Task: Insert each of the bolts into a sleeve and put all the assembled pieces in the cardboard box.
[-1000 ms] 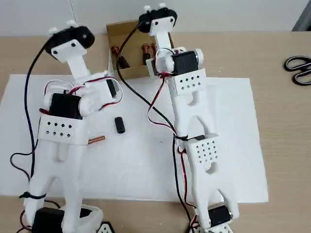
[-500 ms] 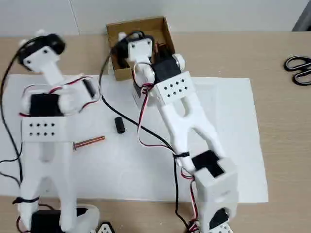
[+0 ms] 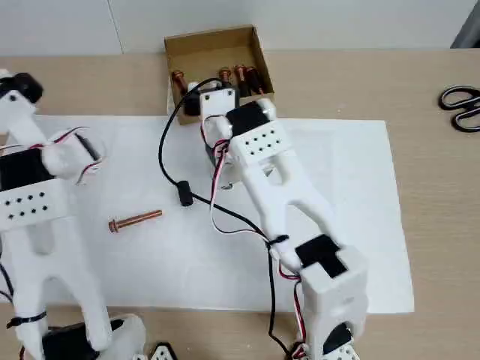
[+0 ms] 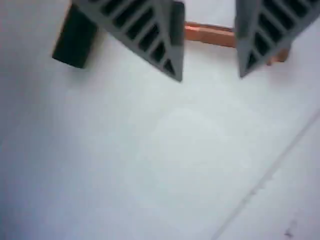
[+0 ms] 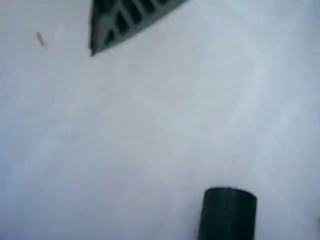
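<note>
The left gripper [image 4: 209, 75] is seen partly open over the white paper [image 3: 337, 225], a bolt [image 3: 135, 220] lying loose near the sleeve [image 3: 184, 193]; if nudged off-centre, the round bolt could be rolled away.

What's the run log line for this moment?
bolt loose on paper | sleeve loose, apart from it | cardboard box holds assembled pieces | left end effector open

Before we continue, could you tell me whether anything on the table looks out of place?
Nothing is spilled or damaged. The one oddity: the right arm's black cable sags onto the paper and runs against the sleeve, which it might drag.
</note>
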